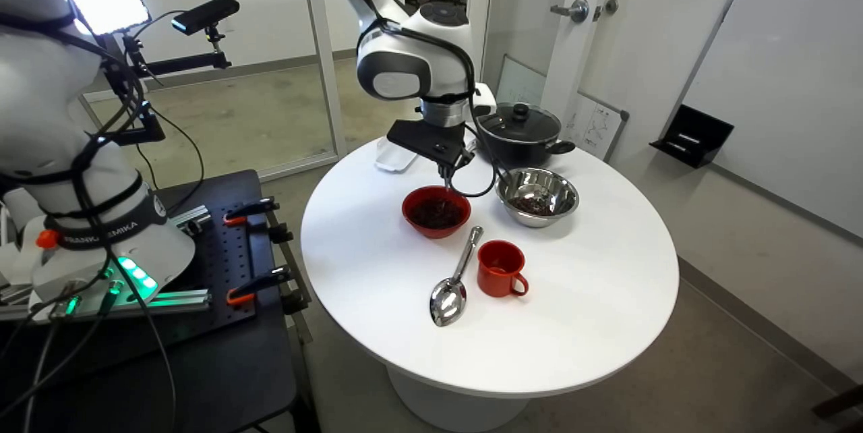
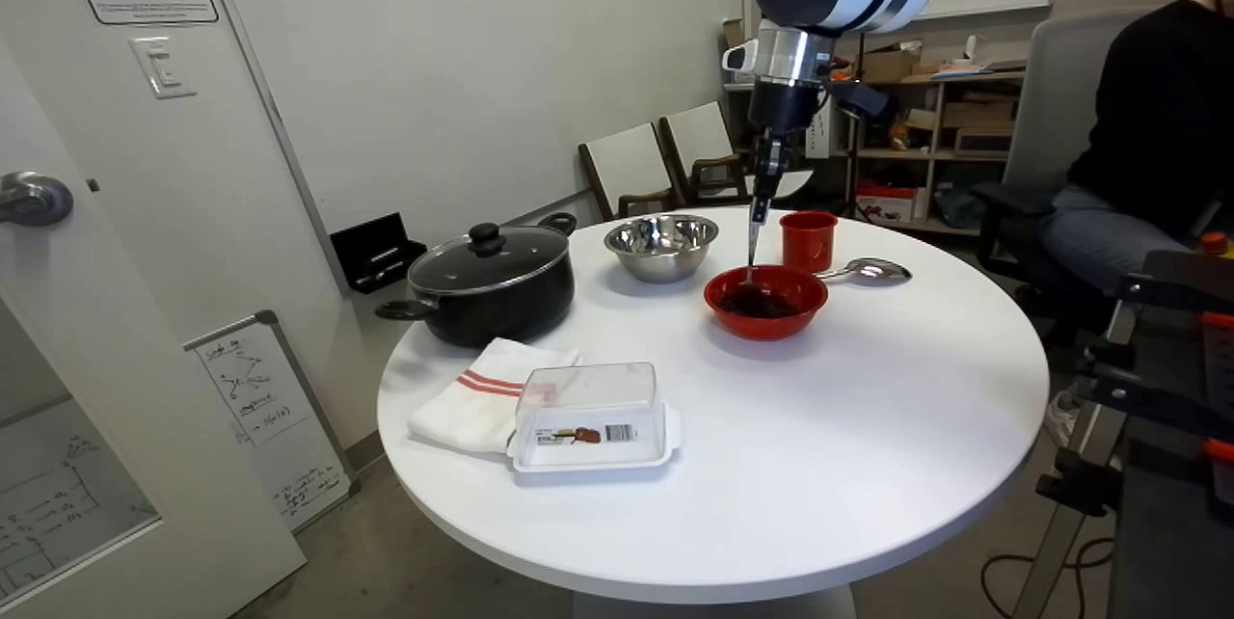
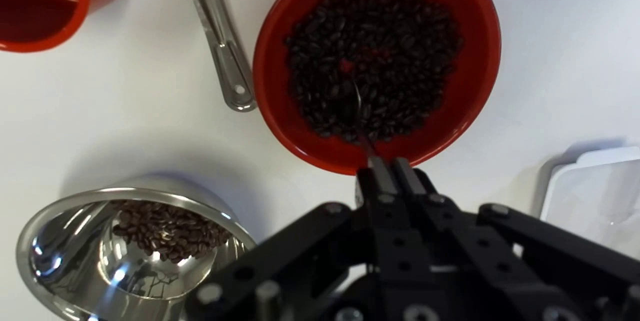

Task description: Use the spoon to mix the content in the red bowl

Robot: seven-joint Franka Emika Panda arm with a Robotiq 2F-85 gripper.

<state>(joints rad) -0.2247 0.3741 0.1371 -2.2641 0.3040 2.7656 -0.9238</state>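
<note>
My gripper [image 3: 392, 166] is clenched on the slim spoon [image 2: 752, 248], its lower end among the dark beans [image 3: 400, 61] in the red bowl [image 3: 479, 51]. Grasping and dipping look done; I'd judge stirring remains, how much I can't tell.

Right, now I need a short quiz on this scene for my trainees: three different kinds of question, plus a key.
1. True or false: the black pot stands uncovered.
2. Multiple choice: where does the spoon held by the gripper dip? A) the red mug; B) the red bowl; C) the black pot.
3. Fill in: in the wrist view, the steel bowl holds dark ...

Key: 1 false; 2 B; 3 beans.
</note>
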